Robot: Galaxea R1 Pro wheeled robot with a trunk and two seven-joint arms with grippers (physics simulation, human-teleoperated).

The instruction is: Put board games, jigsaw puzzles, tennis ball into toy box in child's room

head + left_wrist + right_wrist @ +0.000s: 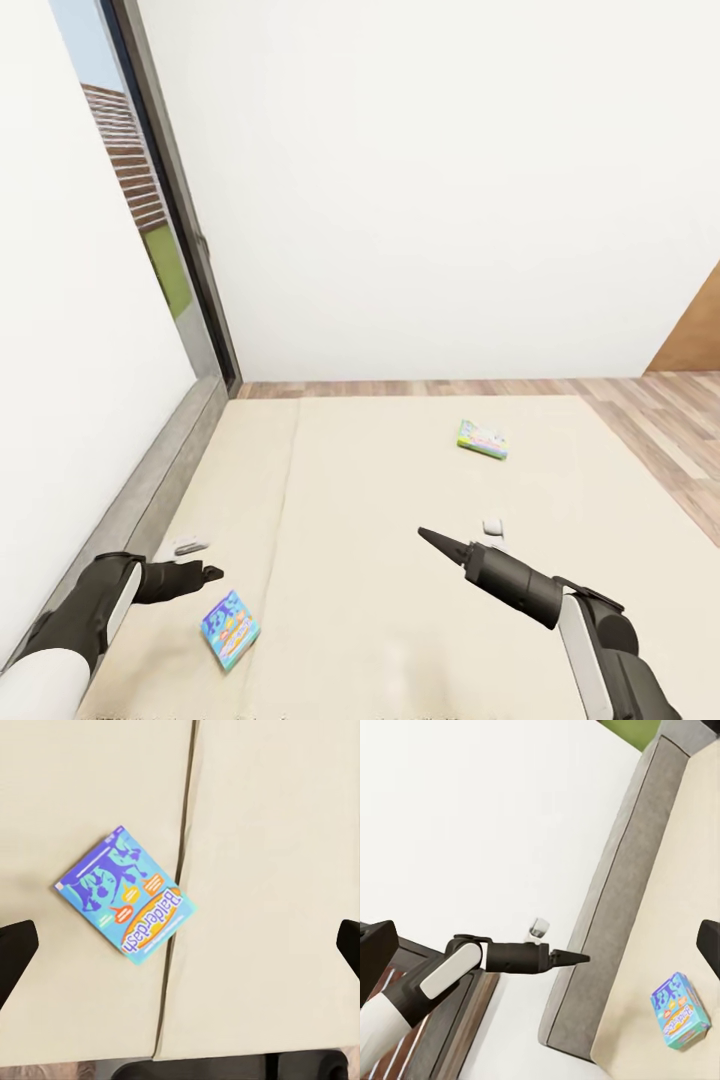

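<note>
Two board games lie flat on the bed (pixel 400 520), well apart. The blue board game (pixel 230 628) with "Balderdash" lettering sits near the left claw (pixel 208 574), just beside the seam between the mattress sections; in the left wrist view the same box (pixel 124 894) lies between the two dark fingertips (pixel 13 952), which stand wide apart at the picture's edges, holding nothing — the claw hovers over the box without touching it. The pale green-edged board game (pixel 483 439) lies farther off, toward the bed's far end; its lettering is too small to read. The right claw (pixel 432 540) tapers to one dark point in the head view, yet the right wrist view shows its fingertips (pixel 375 945) spread wide and empty. Two small white objects (pixel 492 526) are mounted on the robot's wrists, one beside each claw — too small to identify. The grey headboard (pixel 150 480) runs along the left wall.
</note>
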